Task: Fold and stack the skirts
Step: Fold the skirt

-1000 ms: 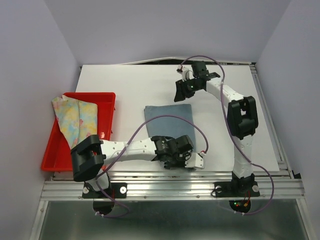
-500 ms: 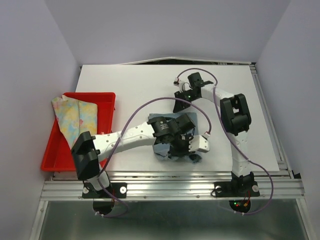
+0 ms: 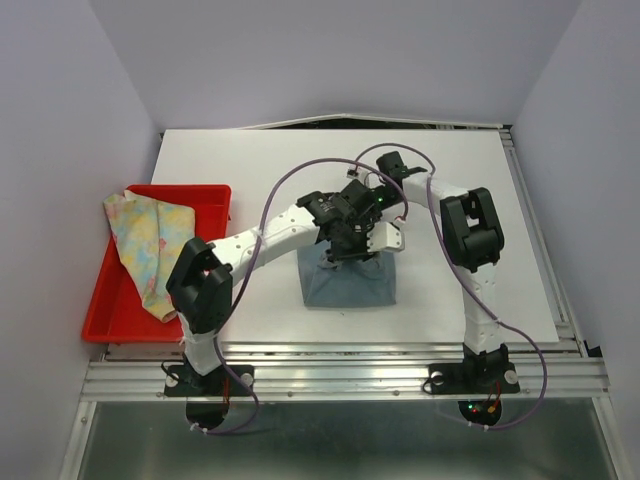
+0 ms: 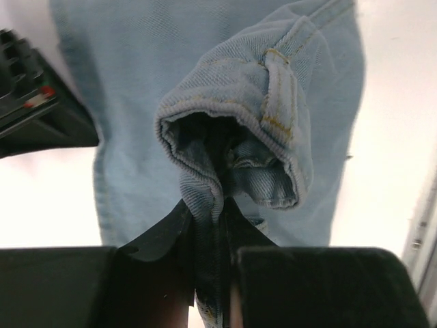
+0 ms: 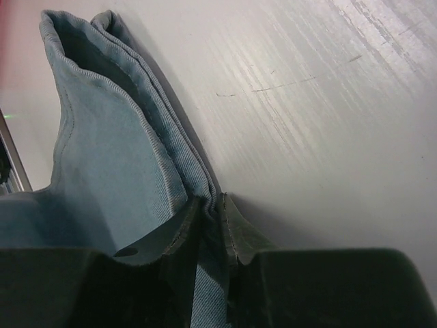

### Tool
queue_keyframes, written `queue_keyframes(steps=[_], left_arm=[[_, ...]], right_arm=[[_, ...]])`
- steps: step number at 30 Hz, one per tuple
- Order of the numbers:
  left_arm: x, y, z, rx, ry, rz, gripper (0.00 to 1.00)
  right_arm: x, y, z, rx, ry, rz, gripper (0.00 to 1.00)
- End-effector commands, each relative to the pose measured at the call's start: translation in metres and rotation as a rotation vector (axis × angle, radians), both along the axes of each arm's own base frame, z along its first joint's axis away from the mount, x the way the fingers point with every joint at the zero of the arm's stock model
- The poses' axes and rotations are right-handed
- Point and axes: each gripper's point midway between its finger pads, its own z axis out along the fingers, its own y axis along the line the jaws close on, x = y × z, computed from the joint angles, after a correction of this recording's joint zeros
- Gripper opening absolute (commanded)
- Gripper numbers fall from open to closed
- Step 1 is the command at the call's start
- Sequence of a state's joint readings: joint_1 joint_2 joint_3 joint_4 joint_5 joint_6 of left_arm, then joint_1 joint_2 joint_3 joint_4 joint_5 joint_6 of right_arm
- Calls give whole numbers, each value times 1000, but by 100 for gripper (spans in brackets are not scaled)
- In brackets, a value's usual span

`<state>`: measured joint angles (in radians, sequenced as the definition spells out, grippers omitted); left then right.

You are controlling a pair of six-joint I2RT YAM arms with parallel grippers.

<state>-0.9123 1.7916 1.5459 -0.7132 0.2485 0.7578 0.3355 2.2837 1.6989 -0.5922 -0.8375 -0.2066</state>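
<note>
The light blue denim skirt (image 3: 345, 285) lies in the middle of the white table, its upper part lifted and bunched. My left gripper (image 3: 352, 238) hangs over the skirt's far end. In the left wrist view the left gripper (image 4: 222, 205) is shut on a rolled waistband fold of the denim skirt (image 4: 136, 82). My right gripper (image 3: 366, 196) reaches in from the far side. In the right wrist view the right gripper (image 5: 210, 201) is shut on a layered edge of the denim skirt (image 5: 109, 150) at table level. The floral skirt (image 3: 150, 240) lies in the tray at left.
A red tray (image 3: 205, 195) holding the floral skirt sits at the table's left edge. The two arms cross close together over the denim skirt. The table (image 3: 480, 270) ends in a metal rail along the near side.
My left gripper has carried the denim's near edge up and away toward the far side. My right gripper has come down from the far right and closed on the skirt's far edge.
</note>
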Motion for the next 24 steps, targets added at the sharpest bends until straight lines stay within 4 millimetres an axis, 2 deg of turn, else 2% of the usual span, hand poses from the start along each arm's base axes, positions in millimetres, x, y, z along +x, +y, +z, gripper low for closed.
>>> queue_keyframes(steps=[1, 9, 12, 17, 18, 21, 24], left_arm=[[48, -2, 27, -31, -167, -3, 0], [92, 0, 8, 0, -217, 11, 0], [97, -2, 8, -11, -227, 3, 2], [108, -3, -3, -10, -261, 13, 8], [110, -3, -7, -6, -261, 14, 12], [111, 0, -9, 2, -262, 18, 32], [107, -1, 11, -29, -275, 23, 46]], right_arm=[[-21, 0, -5, -19, 40, 37, 23], [-23, 4, 1, 13, 57, 41, 22], [-21, 5, 2, 17, 57, 41, 22], [-18, 7, 4, 25, 58, 37, 22], [-18, 7, 4, 25, 58, 37, 22], [-16, 8, 5, 25, 54, 36, 22], [-14, 8, 7, 23, 51, 35, 23]])
